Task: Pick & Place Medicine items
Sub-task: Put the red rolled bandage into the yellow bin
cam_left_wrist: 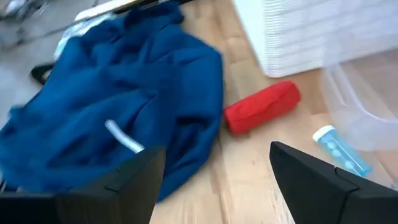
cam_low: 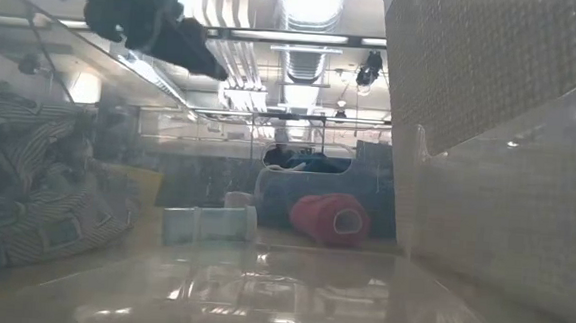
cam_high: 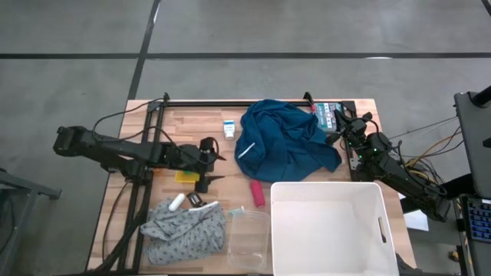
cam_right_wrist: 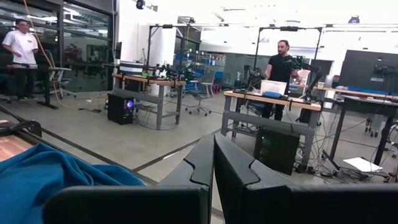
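Observation:
A small white carton with blue print (cam_high: pixel 229 129) lies flat on the wooden table, just left of the blue cloth (cam_high: pixel 288 142). My left gripper (cam_high: pixel 215 169) hovers open over the table's left middle, short of the cloth and a red roll (cam_left_wrist: pixel 261 107). Nothing is between its fingers (cam_left_wrist: pixel 214 180). My right gripper (cam_high: pixel 336 123) waits at the far right edge by the cloth, its fingers shut together (cam_right_wrist: pixel 213 149) and pointing out at the room. I see no orange-amber bottle that I can be sure of.
A white basket (cam_high: pixel 334 226) fills the near right. Beside it are a clear plastic tub (cam_high: pixel 249 234), a light blue tube (cam_left_wrist: pixel 341 150) and a grey striped cloth (cam_high: pixel 184 230) with small white items on it. A yellow item (cam_high: pixel 184 176) lies below my left gripper.

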`<state>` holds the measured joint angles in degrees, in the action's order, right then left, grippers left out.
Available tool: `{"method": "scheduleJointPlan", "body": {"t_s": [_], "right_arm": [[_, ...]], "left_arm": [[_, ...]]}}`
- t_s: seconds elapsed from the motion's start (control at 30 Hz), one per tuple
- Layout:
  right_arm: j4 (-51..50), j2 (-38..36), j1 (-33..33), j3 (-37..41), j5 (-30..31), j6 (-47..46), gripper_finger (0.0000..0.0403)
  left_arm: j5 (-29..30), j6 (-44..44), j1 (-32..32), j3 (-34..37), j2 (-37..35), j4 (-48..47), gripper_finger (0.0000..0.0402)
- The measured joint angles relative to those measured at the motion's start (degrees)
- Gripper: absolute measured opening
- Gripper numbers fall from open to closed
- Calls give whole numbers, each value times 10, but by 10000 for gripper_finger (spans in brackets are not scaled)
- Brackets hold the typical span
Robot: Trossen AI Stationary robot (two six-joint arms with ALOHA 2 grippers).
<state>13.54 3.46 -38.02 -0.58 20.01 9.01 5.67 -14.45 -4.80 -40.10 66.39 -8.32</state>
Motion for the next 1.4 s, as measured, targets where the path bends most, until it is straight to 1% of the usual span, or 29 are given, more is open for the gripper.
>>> {"method": "scheduleJointPlan", "body": {"t_s": [0.3, 0.63, 0.8, 0.93, 1.1, 1.23, 1.4], "right_arm": [[0, 0, 0, 0, 0, 0, 8], [0, 0, 0, 0, 0, 0, 8], [0, 0, 0, 0, 0, 0, 8], [0, 0, 0, 0, 0, 0, 8], [0, 0, 0, 0, 0, 0, 8], [0, 1, 0, 0, 0, 0, 8], [0, 1, 0, 0, -1, 0, 8]], "left_arm": [[-104, -133, 0, 0, 45, 80, 297], [-196, -219, 0, -1, 105, 149, 297], [-215, -233, 0, -3, 135, 183, 297], [-226, -240, 0, -20, 165, 184, 297], [-247, -249, 0, -62, 213, 149, 296], [-268, -280, 0, -113, 258, 110, 296], [-270, -292, 0, -191, 312, 42, 296]]}}
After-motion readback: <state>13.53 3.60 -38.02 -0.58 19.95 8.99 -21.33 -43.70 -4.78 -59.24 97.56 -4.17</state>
